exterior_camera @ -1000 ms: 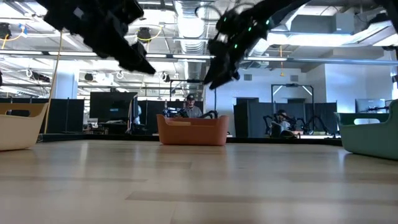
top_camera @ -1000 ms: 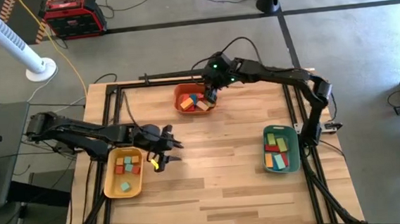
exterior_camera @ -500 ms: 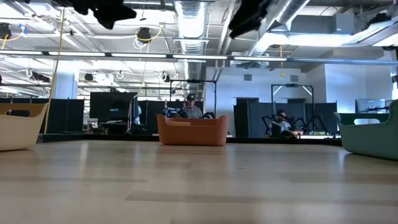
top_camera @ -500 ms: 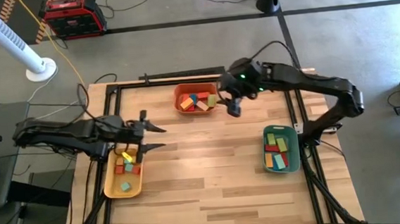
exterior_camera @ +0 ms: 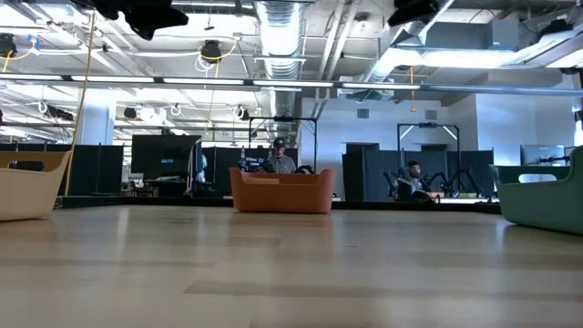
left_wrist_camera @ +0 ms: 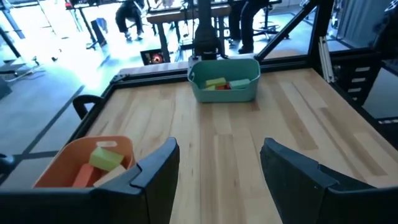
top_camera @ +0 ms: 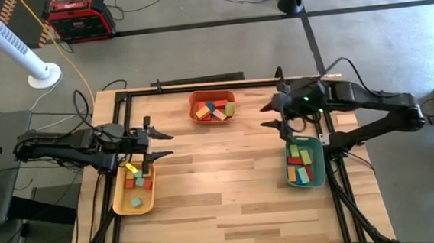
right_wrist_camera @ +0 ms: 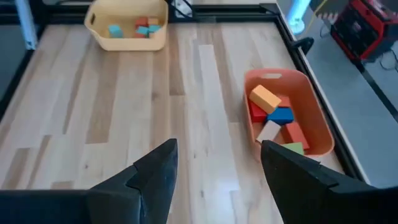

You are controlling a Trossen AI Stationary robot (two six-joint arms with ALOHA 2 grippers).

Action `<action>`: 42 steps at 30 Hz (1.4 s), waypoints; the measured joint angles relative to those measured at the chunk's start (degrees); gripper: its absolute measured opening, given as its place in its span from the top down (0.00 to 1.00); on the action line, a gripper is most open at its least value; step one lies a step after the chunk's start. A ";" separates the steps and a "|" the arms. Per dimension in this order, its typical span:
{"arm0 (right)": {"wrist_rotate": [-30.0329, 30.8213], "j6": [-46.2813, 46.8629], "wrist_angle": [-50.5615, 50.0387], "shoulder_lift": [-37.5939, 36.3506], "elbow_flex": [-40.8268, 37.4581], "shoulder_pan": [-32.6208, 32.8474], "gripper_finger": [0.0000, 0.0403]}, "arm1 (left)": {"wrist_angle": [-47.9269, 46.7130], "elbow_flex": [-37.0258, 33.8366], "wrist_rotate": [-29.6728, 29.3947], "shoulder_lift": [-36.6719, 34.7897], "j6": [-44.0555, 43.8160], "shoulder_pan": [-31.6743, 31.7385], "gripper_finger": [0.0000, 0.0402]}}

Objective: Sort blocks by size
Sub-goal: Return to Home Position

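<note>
The blocks lie in three trays: several in the orange tray (top_camera: 197, 101) at the far middle, also in the right wrist view (right_wrist_camera: 273, 115); several in the green tray (top_camera: 314, 147) at the right (left_wrist_camera: 224, 83); several small ones in the yellow tray (top_camera: 120, 199) at the left (right_wrist_camera: 134, 28). My left gripper (top_camera: 157, 143) (left_wrist_camera: 217, 152) is open and empty, raised over the yellow tray's far end. My right gripper (top_camera: 272, 116) (right_wrist_camera: 217, 149) is open and empty, raised just beyond the green tray's far left corner.
Bare wood lies between the three trays. A black metal frame (top_camera: 199, 80) runs along the table's edges. In the low view the orange tray (exterior_camera: 281, 191) stands at the far middle, the yellow tray (exterior_camera: 32, 182) at the left and the green tray (exterior_camera: 542, 196) at the right. People sit in the room beyond the table.
My right gripper has swung from the orange tray toward the table's right edge, to the green tray's far end, and has risen. My left gripper has drawn back toward the table's left edge, over the yellow tray. A yellow tag on it has moved with it.
</note>
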 joint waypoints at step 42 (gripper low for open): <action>5.30 3.43 47.49 -42.35 -57.86 15.75 0.41 | 18.49 -28.68 -6.97 -26.48 1.52 0.09 0.46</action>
